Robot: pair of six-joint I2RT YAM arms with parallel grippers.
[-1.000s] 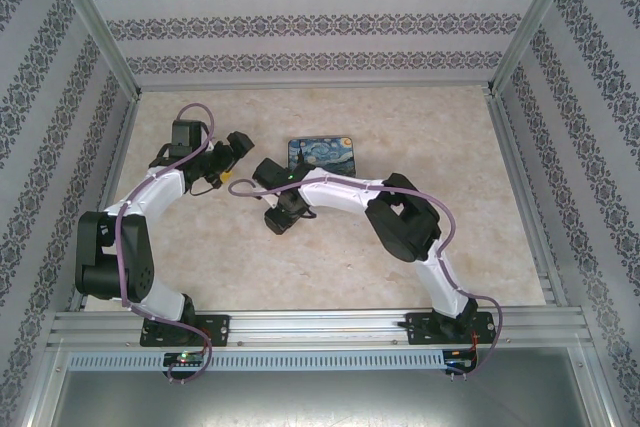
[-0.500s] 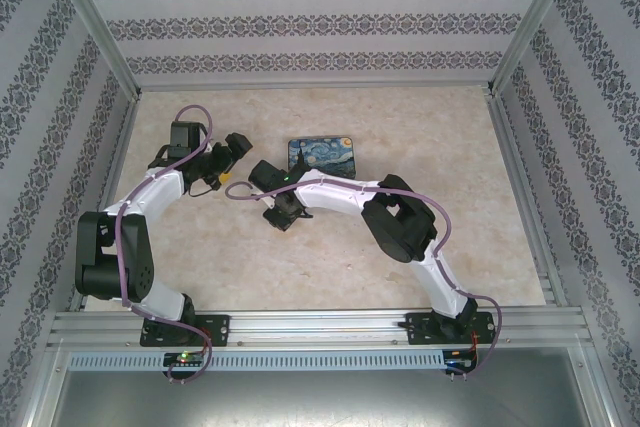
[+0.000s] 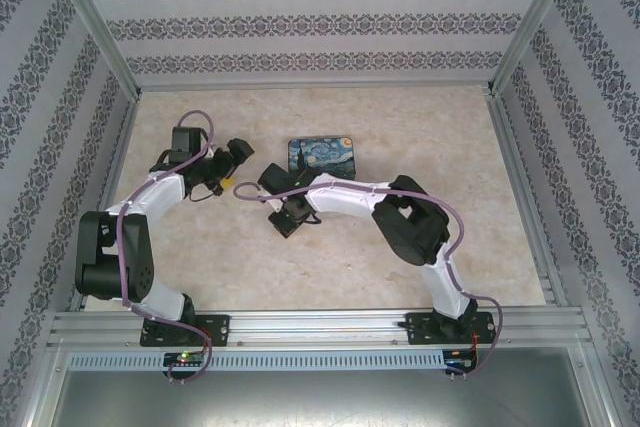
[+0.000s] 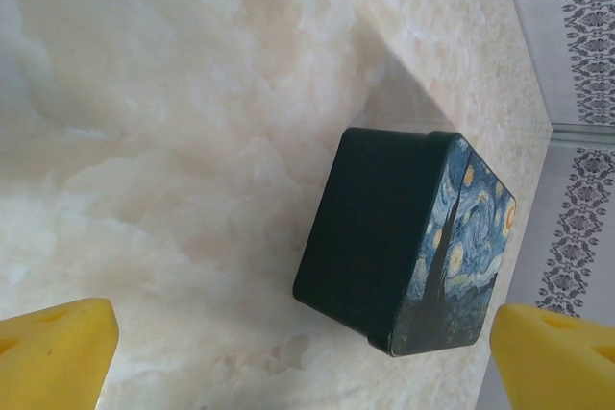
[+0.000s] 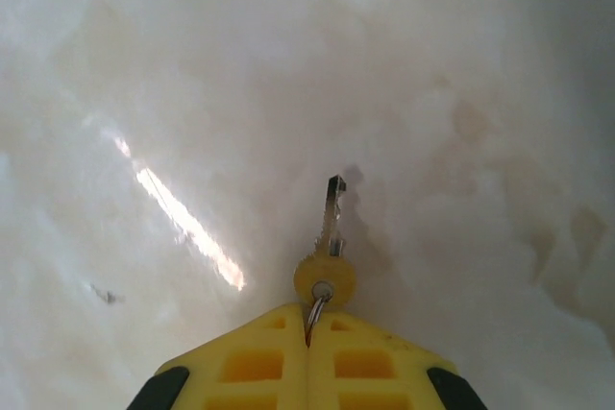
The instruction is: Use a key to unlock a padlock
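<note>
Right wrist view: the key [image 5: 332,223] has a silvery notched blade and a round yellow head. It is held by a thin wire ring [image 5: 312,316] threaded through the head. The ring is pinched between the two yellow fingers of the right claw [image 5: 307,328], whose jaws are pressed together with no gap. The blade points straight away from the claw, over the pale marbled counter [image 5: 144,64]. Its shadow falls just beside the tip, but whether the tip touches the surface cannot be told. A bright streak of reflected light [image 5: 187,228] crosses the counter to the left of the key.

Left wrist view: the left claw [image 4: 306,357] is spread wide and holds nothing. One yellow fingertip [image 4: 58,348] sits at the lower left corner of the view and the other at the lower right. Beyond them, and apart from both, a rectangular tin [image 4: 380,237] rests on the counter. It has dark sides and a blue swirl-patterned lid with yellow spots. A patterned wall [image 4: 577,45] rises past the counter's edge.

Top external view: both arms reach inward, and their claws lie near each other left of centre. The tin lies just behind the right arm's wrist, well apart from the back wall.
</note>
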